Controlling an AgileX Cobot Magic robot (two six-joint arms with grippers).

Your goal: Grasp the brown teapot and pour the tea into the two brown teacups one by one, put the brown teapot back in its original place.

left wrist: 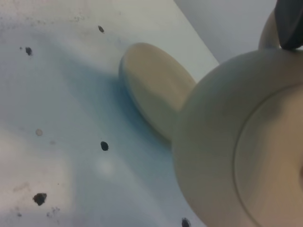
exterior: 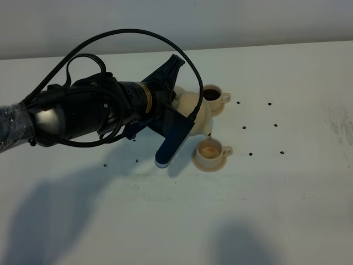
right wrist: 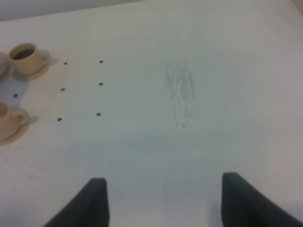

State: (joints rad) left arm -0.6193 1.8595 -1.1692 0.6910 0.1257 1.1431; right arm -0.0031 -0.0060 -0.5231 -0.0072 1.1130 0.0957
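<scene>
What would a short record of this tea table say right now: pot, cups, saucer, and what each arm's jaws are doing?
Pot: brown teapot, off its saucer, tipped spout-down over the near teacup
Left arm: left jaws shut on the brown teapot
Right arm: right jaws open, holding nothing
Far cup: far teacup on its small saucer, dark tea inside
Near cup: on its small saucer, pale brown tea inside
Pot's place: wide saucer, bare
Surface: white table, a few dark specks

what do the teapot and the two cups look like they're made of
Teapot: probably glazed ceramic, smooth pale beige with a soft sheen. Far cup and near cup: likely the same ceramic, matching beige colour and thick rounded rims. Plastic cannot be ruled out by look alone.
</scene>
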